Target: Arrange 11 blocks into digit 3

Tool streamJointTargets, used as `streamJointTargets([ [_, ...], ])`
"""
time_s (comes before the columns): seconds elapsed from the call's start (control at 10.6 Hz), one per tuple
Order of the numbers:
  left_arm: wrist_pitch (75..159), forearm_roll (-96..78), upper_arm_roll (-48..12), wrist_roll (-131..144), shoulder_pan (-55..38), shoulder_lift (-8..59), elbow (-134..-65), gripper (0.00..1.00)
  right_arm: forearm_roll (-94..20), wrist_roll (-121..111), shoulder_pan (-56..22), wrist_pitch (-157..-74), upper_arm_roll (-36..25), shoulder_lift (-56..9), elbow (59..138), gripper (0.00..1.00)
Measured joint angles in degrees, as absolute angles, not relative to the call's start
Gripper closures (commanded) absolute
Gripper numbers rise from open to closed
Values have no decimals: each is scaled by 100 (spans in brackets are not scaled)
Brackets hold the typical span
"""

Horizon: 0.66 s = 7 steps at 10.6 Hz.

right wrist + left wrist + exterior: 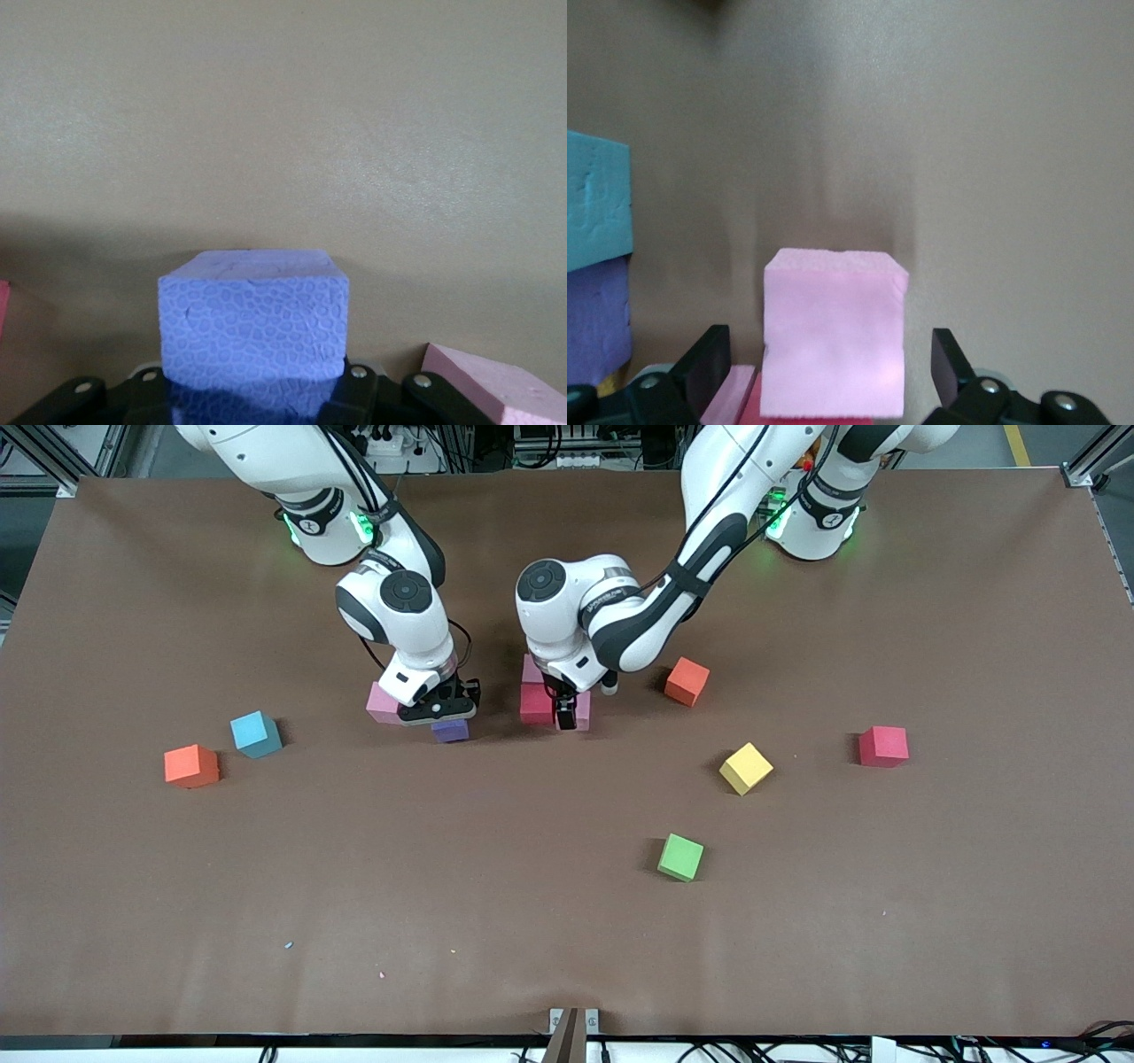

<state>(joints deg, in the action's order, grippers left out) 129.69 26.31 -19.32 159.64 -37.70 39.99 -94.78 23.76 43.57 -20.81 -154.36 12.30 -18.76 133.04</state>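
My left gripper [567, 717] is open, its fingers [709, 365] standing apart on either side of a pink block [833, 345]. This pink block [581, 710] touches a dark red block [536, 704], and another pink block [532, 669] lies just farther from the front camera. My right gripper [440, 710] is shut on a purple block [450, 731] low at the table, with a pink block [383, 702] beside it. In the right wrist view the purple block [252, 319] fills the jaws of the right gripper [252, 390]. No digit 3 shows.
Loose blocks lie around. An orange one [191, 766] and a blue one [255, 733] are toward the right arm's end. An orange-red one [687, 681], a yellow one [745, 768], a red one [883, 746] and a green one [680, 857] are toward the left arm's end.
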Motion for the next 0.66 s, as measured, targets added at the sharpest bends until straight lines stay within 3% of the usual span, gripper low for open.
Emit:
streamJointTargets([
  [0.47,12641,2617,-2152,15457,-3441,3105,-9755,0,1168,3816,-2160,-14474,1253,-1943,12638,100],
  [0.66,12617,2585,-2726,14876,-2679,2762,-10071,0,804,3640,-2159,-14401,1249,-2044,12419,100],
])
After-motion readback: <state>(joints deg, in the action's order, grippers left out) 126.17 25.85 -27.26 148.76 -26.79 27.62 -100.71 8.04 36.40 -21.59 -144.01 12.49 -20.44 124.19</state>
